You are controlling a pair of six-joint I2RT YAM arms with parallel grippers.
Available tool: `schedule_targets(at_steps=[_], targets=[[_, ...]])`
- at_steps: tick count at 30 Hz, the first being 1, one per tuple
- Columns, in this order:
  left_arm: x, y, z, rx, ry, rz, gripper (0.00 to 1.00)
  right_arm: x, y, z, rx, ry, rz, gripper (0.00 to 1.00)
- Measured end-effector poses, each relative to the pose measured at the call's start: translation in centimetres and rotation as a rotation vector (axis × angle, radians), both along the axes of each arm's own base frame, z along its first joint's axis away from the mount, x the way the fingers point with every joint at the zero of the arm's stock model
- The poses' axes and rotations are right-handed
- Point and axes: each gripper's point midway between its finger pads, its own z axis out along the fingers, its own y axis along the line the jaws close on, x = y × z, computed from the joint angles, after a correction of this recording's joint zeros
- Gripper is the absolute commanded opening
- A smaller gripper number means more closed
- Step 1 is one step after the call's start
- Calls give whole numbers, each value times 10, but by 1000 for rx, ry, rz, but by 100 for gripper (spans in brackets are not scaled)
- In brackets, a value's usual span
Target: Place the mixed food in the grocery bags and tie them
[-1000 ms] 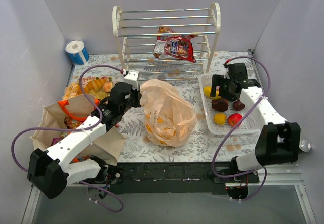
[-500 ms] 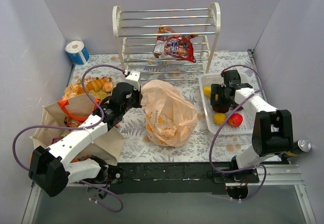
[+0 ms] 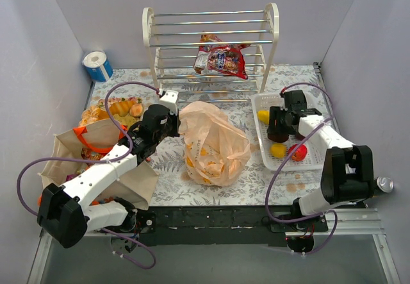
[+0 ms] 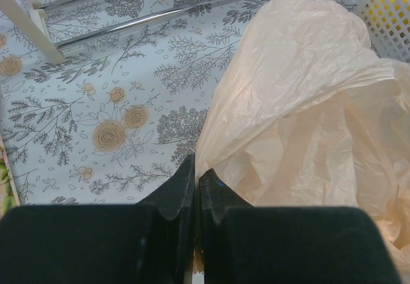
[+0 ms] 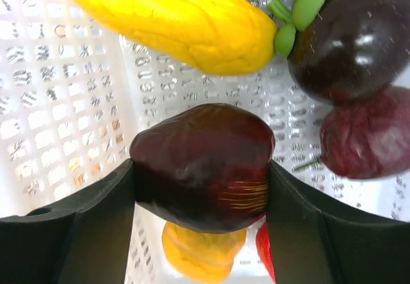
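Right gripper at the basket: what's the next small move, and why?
Probably lift straight up. The right gripper has both fingers against the dark purple fruit in the white basket, and the yellow fruit lies close beside it, so a sideways pull would likely knock that.

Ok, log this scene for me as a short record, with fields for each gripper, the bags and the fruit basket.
Left gripper: shut, tips at the edge of the plastic bag
Right gripper: closed on a dark red fruit in the basket
Basket: also holds a yellow fruit and a dark purple fruit
Plastic bag: mid-table, between the arms
Tote: at the left, partly under the left arm
Rack: red snack packet on a shelf
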Motion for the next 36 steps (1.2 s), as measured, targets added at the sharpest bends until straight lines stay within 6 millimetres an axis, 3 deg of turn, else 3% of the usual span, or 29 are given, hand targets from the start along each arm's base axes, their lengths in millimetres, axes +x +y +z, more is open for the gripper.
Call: schedule_targets(at_steps=[3,5,7,10,12,14,17,20,22,25,27,36], targets=[[0,-1,-2,1,5,-4,0,-9,0,20,4,-14,2,10],[0,-2,-4,2,10,-7,0,-8,5,53,12,-90,3,10],[0,-2,-5,3,13,-9,0,-6,22,102,30,-217,32,9],[1,-3,-5,2,14,-11,0,-14,80,182,108,-431,157,8],[0,-4,-5,0,15,-15,0,-33,128,221,188,-526,278,7],[0,-5,-5,-4,14,-20,0,-61,179,248,274,-578,408,6],[0,-6,-5,-7,15,-26,0,-92,234,245,325,-556,541,6],[0,-6,-4,-9,13,-26,0,-122,283,206,319,-457,651,6],[0,-6,-4,-9,12,-26,0,-139,300,173,293,-381,694,6],[0,-6,-3,-8,10,-25,0,-152,300,138,243,-301,702,6],[-1,-5,-1,-11,3,-22,0,-151,293,128,214,-292,681,6],[-2,3,15,-23,-53,3,0,-129,265,156,206,-408,534,6]])
